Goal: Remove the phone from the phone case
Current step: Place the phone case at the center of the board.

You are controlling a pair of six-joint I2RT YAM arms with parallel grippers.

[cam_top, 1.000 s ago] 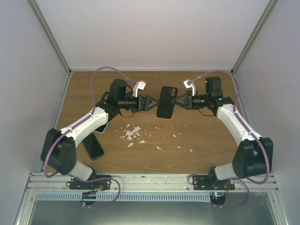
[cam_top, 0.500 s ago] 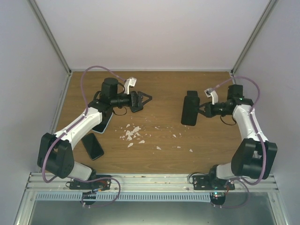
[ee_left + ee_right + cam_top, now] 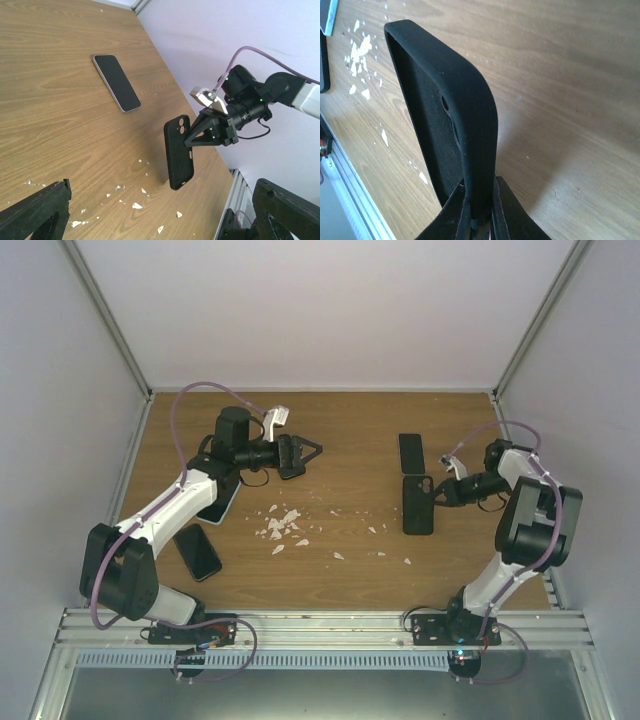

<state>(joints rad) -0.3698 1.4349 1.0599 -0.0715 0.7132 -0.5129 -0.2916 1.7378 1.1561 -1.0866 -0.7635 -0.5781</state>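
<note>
One phone case (image 3: 445, 115) in right tool (image 3: 480, 202)

The light is bright, soft and even in all views, with no strong glare on the table (image 3: 340, 440). The arms give only weak, diffuse shadows. In the right wrist view the phone case (image 3: 465, 115) throws a soft shadow on the wood at its right, and its nearest end looks slightly blurred.

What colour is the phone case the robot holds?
The phone case is black; right wrist view shows it best.
</note>
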